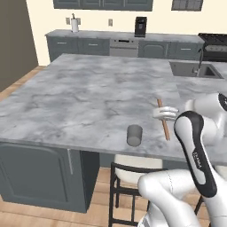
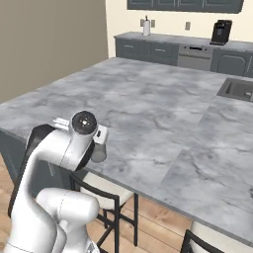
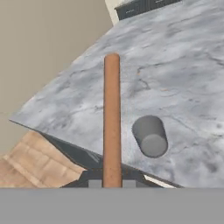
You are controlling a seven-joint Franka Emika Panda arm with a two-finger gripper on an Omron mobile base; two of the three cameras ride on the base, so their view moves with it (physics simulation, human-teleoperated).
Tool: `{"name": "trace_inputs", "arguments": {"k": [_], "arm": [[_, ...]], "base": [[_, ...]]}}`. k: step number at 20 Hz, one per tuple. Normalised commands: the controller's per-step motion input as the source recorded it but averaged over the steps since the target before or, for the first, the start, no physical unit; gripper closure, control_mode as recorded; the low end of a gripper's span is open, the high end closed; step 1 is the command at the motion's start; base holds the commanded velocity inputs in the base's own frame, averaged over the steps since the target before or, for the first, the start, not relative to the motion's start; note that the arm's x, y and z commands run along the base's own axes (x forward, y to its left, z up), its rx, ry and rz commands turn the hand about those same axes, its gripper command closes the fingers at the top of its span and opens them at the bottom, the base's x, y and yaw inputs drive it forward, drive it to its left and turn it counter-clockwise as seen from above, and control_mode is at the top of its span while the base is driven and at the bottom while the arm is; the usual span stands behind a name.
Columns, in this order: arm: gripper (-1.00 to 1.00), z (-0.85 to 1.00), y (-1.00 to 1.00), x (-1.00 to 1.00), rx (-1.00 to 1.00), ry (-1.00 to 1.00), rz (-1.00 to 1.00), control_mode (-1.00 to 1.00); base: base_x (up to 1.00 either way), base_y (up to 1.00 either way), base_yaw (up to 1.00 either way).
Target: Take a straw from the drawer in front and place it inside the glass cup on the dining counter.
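Brownish-orange and thin, the straw (image 1: 162, 118) is clamped in the gripper (image 1: 165, 113), whose fingers are closed tight on it partway along its length. In the left base view it hangs tilted over the dining counter (image 1: 88, 97), its upper end leaning away from the near edge and its lower end pointing down toward that edge. In the hand view the straw (image 3: 112, 118) runs straight up from between the finger tips, over the marble.

The glass cup (image 1: 134, 135) stands upright on the counter close to its near edge, beside the gripper and apart from the straw; straw and cup do not touch. From the hand camera the cup (image 3: 150, 136) sits just beside the straw's line, its open mouth turned toward the lens, with nothing visible inside.

In the right base view the cup (image 2: 98, 153) is partly hidden behind the arm's wrist, close to the near edge of the counter (image 2: 163, 113). A black stool (image 1: 122, 177) stands under that edge, below the cup.
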Motion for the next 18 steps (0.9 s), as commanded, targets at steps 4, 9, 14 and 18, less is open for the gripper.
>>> {"name": "trace_inputs", "arguments": {"k": [4,9,14,18], "arm": [[1.00,0.01,0.02,0.33,0.16,-0.38,0.30,-1.00],[1.00,0.03,0.07,0.41,0.15,-0.31,0.28,-1.00],[1.00,0.10,0.02,0.55,0.14,-0.16,0.27,-1.00],[1.00,0.09,0.00,0.76,0.11,-0.01,0.27,-1.00]], "base": [[0.00,0.00,0.00],[0.00,0.00,0.00],[0.00,0.00,0.00],[0.00,0.00,0.00]]}}
